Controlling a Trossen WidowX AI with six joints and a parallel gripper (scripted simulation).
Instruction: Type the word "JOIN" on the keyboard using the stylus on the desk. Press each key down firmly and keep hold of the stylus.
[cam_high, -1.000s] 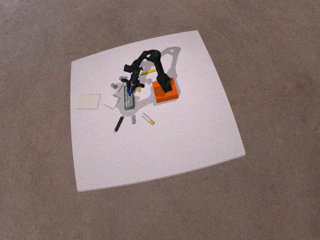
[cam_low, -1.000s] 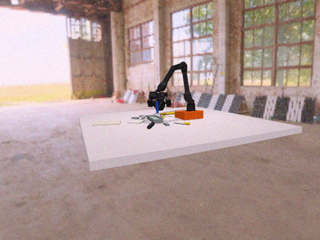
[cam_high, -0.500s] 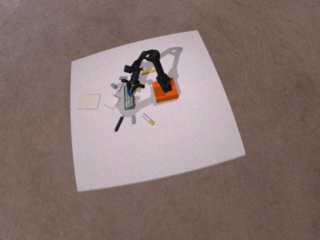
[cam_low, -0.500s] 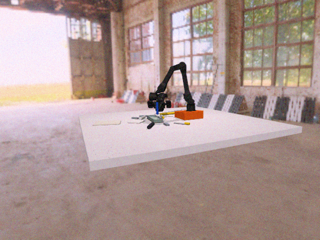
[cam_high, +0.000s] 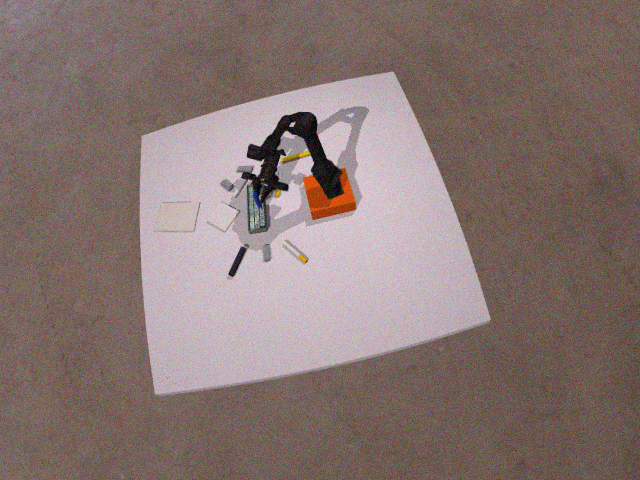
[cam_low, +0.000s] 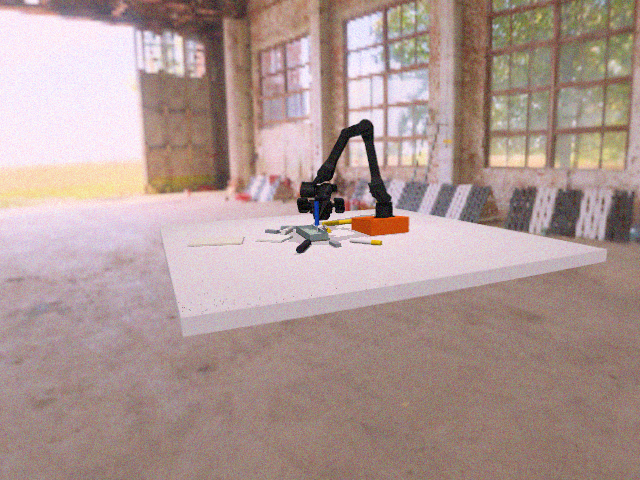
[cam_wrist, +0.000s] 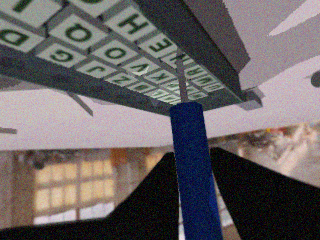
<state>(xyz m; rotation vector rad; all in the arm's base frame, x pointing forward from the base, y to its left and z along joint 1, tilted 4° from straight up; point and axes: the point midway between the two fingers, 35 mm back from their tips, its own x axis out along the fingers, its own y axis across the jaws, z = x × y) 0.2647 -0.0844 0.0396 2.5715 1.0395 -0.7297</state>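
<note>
My gripper (cam_high: 260, 197) (cam_low: 318, 213) (cam_wrist: 192, 158) is shut on the blue stylus (cam_high: 256, 199) (cam_low: 316, 211) (cam_wrist: 188, 122) and holds it nearly upright, tip down, above the keyboard. The keyboard (cam_high: 257, 227) (cam_low: 313, 235) (cam_wrist: 60, 78) is grey-green with pale keys and green letters. In the wrist view the stylus's thin grey tip reaches in among the keys, close by the N key beside E and R. Whether the tip touches or presses a key cannot be told. The J key (cam_wrist: 93, 69) and the O key (cam_wrist: 116, 53) show to the left of the tip; the stylus hides some far keys.
The arm's orange base (cam_high: 333, 209) (cam_low: 379, 225) stands right of the keyboard. A yellow rod (cam_high: 295, 156), a black marker (cam_high: 237, 261) (cam_low: 303, 246), a grey block (cam_high: 266, 252), a white-and-yellow marker (cam_high: 303, 259) (cam_low: 376, 242) and two cream pads (cam_high: 177, 216) (cam_high: 223, 216) lie around it.
</note>
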